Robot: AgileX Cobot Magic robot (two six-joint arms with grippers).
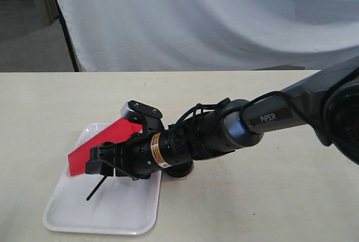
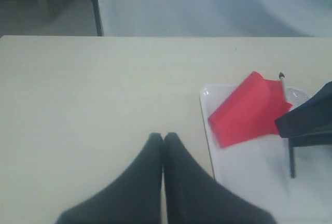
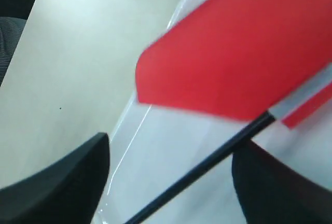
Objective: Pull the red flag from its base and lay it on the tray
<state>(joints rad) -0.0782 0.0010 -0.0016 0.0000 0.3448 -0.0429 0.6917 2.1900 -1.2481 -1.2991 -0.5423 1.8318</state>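
The left gripper [image 2: 163,137] hangs over bare table [image 2: 78,89] left of the tray [image 1: 73,219], its 2 fingers pressed together with nothing between them. On the tray's far part the red flag [image 1: 104,144] sits tilted. Its cloth is raised near the left rim, and the pole [image 1: 95,189] slants down so that its near end is at or just above the tray floor; I cannot tell if it touches. The right gripper [image 3: 172,143] straddles the pole with its jaws wide apart. In the right wrist view the pole passes between the 2 fingers close to 1 of them, and nothing looks clamped. The base I cannot make out; the forearm covers the spot just right of the tray. The step in hand looks like the release. To do it well, the pole should settle flat with the cloth wholly inside the rim, so the fingers should be kept spread and lifted straight off rather than dragged sideways. A finger could snag the cloth or roll the thin pole toward the edge. The right arm reaches across from the right edge of the scene, its forearm low over the table and sloping down to the left. The wrist is over the tray's right rim and the gripper points left, with the fingers angled down at the tray.
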